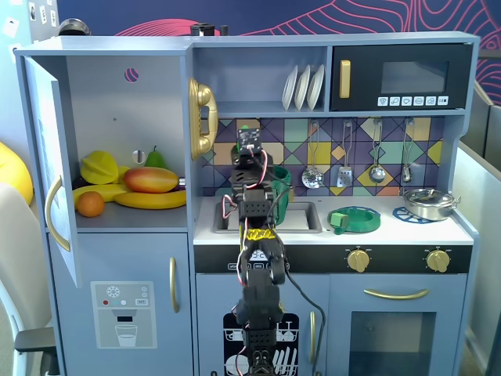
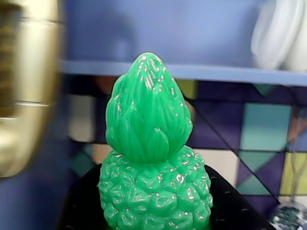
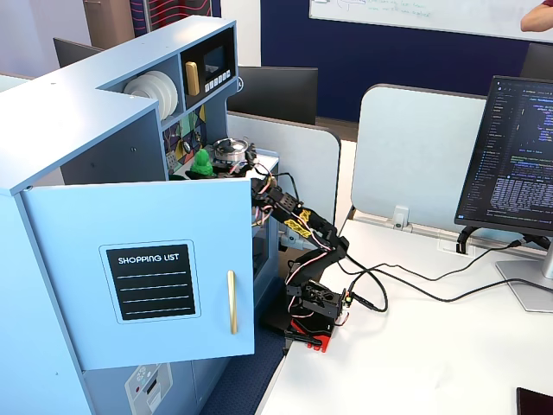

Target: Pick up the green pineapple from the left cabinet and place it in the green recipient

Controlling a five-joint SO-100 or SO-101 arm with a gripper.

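Observation:
My gripper point(image 1: 249, 131) is shut on the green pineapple point(image 2: 154, 158), which fills the wrist view with its bumpy body between the black jaws and its leafy top pointing up. In a fixed view the pineapple point(image 3: 203, 162) shows above the top edge of the open cabinet door. The gripper is raised in front of the tiled back wall, right of the left cabinet point(image 1: 117, 102) and just above the green recipient point(image 1: 284, 188). This dark-green cup stands in the sink and is partly hidden behind my arm.
The left cabinet's door point(image 1: 48, 157) stands open, with several fruits point(image 1: 149, 180) on its shelf. A gold toy phone point(image 1: 201, 117) hangs close to the gripper's left. A flat green dish point(image 1: 354, 219) and a metal pot point(image 1: 427, 204) sit on the counter to the right.

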